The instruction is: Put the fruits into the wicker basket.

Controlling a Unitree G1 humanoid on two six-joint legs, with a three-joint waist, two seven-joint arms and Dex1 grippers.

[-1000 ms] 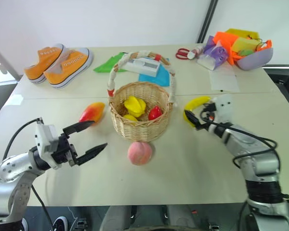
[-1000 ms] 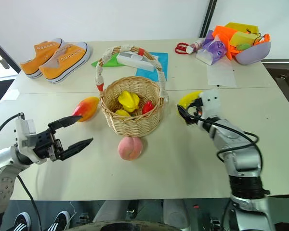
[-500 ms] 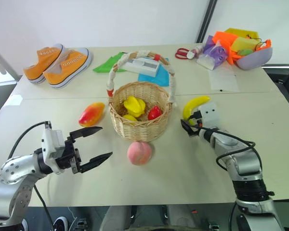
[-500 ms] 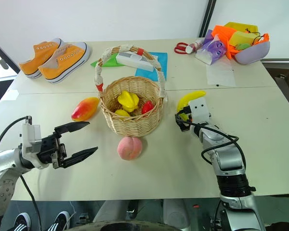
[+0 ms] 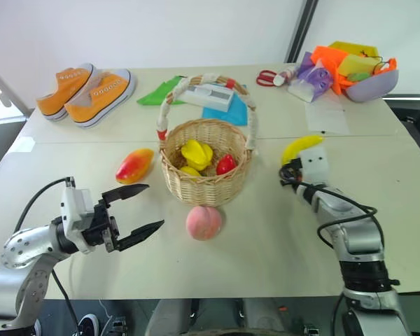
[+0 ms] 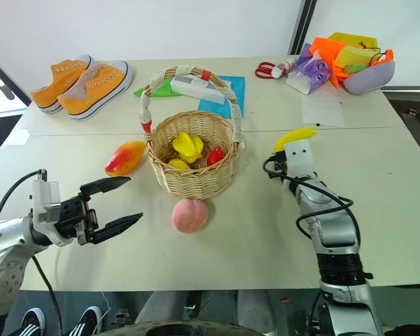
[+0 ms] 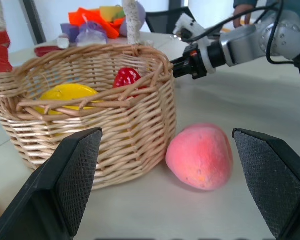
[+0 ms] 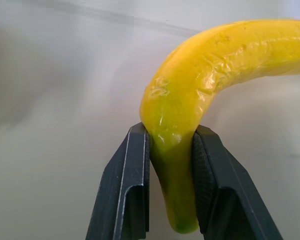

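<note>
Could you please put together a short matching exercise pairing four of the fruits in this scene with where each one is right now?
Things:
1. banana
2. peach
3. mango
4. red fruit

Places:
A. inside the wicker basket
B. on the table, on the basket's left
C. clamped in the right end effector
D. on the table, on the robot's side of the basket

Pairs: 1-C, 2-D, 3-B, 4-A

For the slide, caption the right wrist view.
Right gripper clamps one end of the yellow toy banana above the pale table.
</note>
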